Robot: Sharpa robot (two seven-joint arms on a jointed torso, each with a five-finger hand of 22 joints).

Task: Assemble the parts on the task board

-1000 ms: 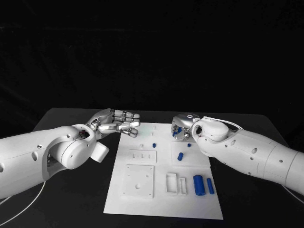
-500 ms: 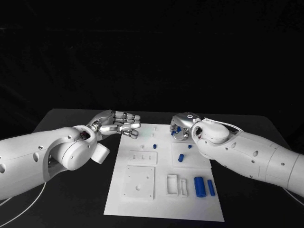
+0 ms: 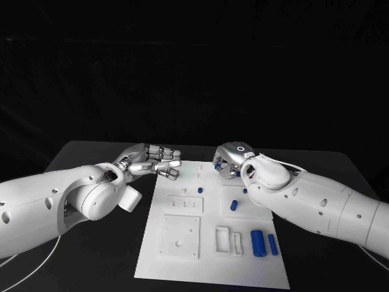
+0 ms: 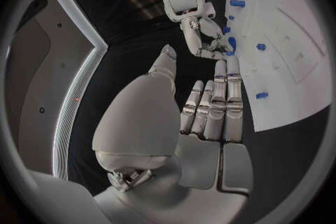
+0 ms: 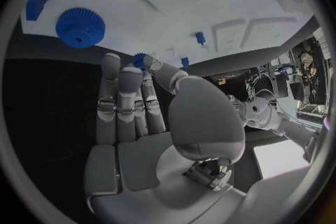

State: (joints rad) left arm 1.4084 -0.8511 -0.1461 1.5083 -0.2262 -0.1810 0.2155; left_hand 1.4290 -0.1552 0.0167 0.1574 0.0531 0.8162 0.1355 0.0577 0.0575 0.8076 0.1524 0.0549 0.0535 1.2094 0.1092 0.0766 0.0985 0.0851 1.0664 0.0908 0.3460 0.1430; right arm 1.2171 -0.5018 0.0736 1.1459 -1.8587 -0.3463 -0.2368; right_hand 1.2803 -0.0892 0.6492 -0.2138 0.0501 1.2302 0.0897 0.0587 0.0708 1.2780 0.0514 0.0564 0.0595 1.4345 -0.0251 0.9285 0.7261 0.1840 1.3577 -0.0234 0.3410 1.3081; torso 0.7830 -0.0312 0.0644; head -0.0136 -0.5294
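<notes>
- Since a second ago the right hand [image 3: 232, 159] has crept toward the left hand over the task board's [image 3: 182, 258] far edge; the left hand [image 3: 153, 160] barely shifts.
- Right hand pinches a small blue gear [image 5: 143, 60], board directly beneath.
- Left hand, fingers curled on nothing, hovers just beside the board's far-left corner.

A black table [image 3: 89, 152] fills the lower part of the head view, its far edge running straight across and its far corners rounded. Behind and around it hangs plain darkness, with no wall or floor to make out. In the left wrist view the same dark tabletop [image 4: 157, 39] stretches away toward a grey panel [image 4: 38, 84] edged by a pale curved strip [image 4: 80, 89]. In the right wrist view, cluttered equipment [image 5: 280, 75] stands beyond the table, too small to identify.
</notes>
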